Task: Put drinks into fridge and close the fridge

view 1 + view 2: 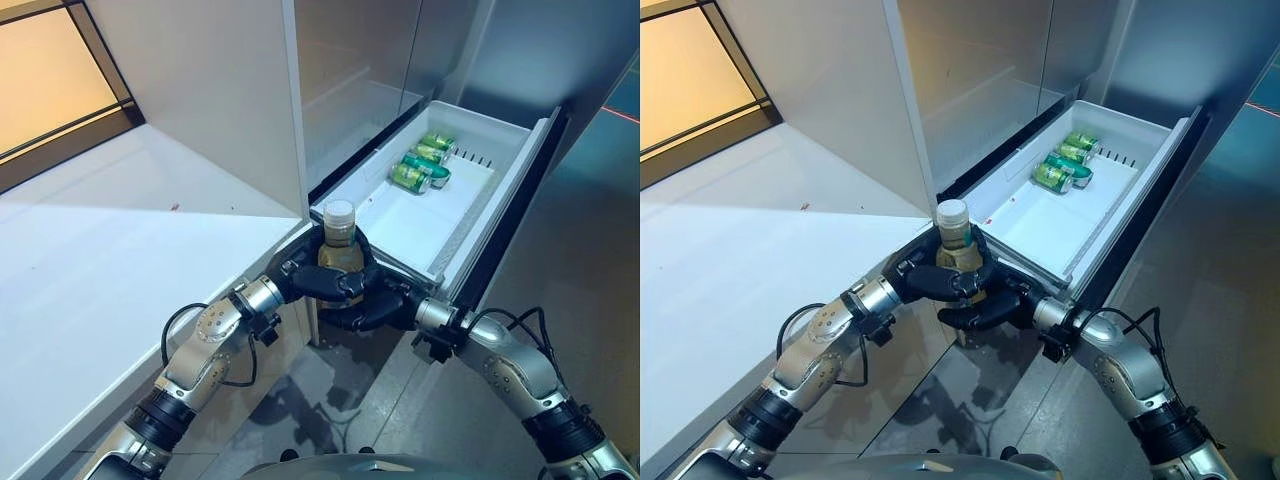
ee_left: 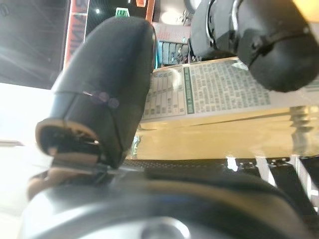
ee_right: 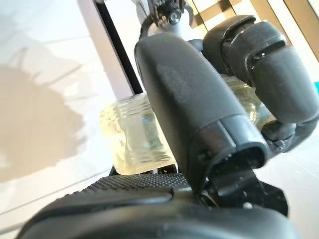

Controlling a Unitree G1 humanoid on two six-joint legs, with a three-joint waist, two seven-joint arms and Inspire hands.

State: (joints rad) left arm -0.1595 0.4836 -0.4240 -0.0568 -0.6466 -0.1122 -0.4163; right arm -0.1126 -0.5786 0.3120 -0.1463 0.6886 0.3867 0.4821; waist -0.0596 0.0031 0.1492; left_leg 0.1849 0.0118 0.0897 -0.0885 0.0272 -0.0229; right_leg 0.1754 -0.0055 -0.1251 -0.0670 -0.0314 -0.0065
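Bottle [image 1: 339, 245] upright, clasped between left robot hand [image 1: 318, 281], right robot hand [image 1: 375, 308]

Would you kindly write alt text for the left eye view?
Both robot hands, left robot hand and right robot hand, clasp an upright bottle at the near corner of an open white fridge drawer holding green cans.

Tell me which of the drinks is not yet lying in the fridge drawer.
The white-capped bottle, upright, gripped between the left robot hand and right robot hand. The green cans lie in the drawer.
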